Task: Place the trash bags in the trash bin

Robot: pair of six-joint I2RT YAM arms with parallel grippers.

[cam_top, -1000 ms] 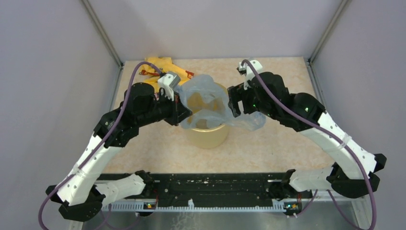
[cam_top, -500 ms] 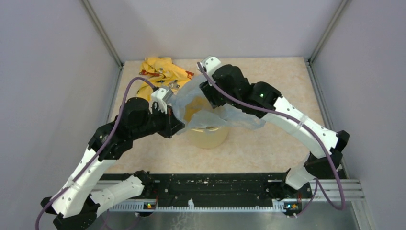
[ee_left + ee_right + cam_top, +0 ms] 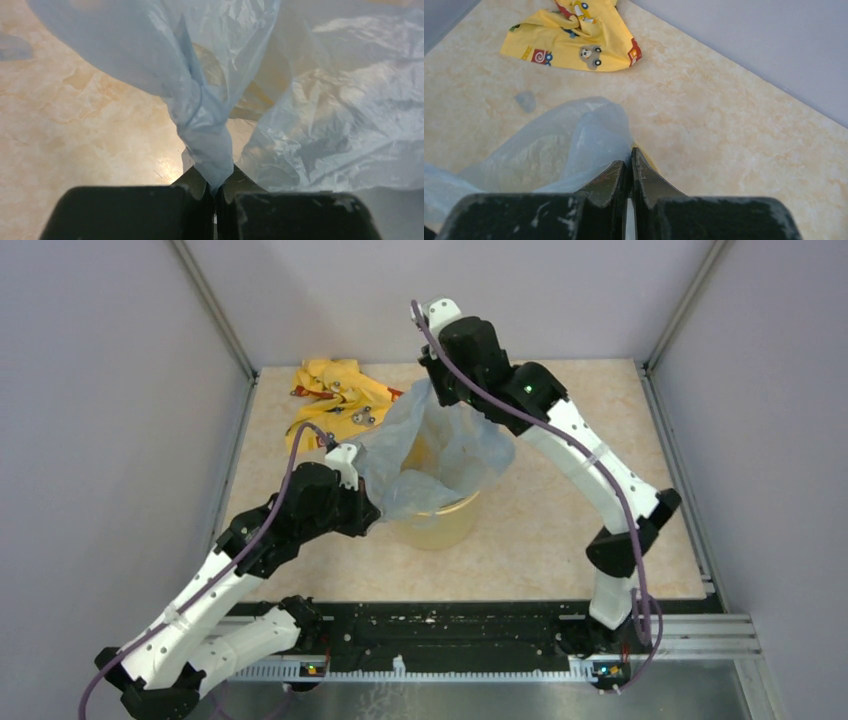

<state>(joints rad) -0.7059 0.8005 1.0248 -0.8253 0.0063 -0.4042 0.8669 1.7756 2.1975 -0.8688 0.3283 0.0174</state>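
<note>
The trash bag (image 3: 440,455), a thin pale blue-grey film, hangs stretched over the mouth of the pale yellow trash bin (image 3: 440,527). My left gripper (image 3: 375,510) is shut on a twisted corner of the bag (image 3: 200,115) at the bin's near-left side; in the left wrist view the film runs straight into the closed tips of the gripper (image 3: 216,187). My right gripper (image 3: 432,388) is at the bin's far side, holding the bag's far edge raised. In the right wrist view the gripper (image 3: 629,160) is shut, with the film (image 3: 564,145) bunched at its tips.
A crumpled yellow cloth (image 3: 335,390) with cartoon prints lies at the back left of the table, also visible in the right wrist view (image 3: 574,40). Grey walls close in the table on three sides. The black rail with the arm bases runs along the near edge.
My right gripper swung from the bin's right side to its far side and shut on the bag's far edge. My left gripper drew back toward the near left, still holding the bag.
</note>
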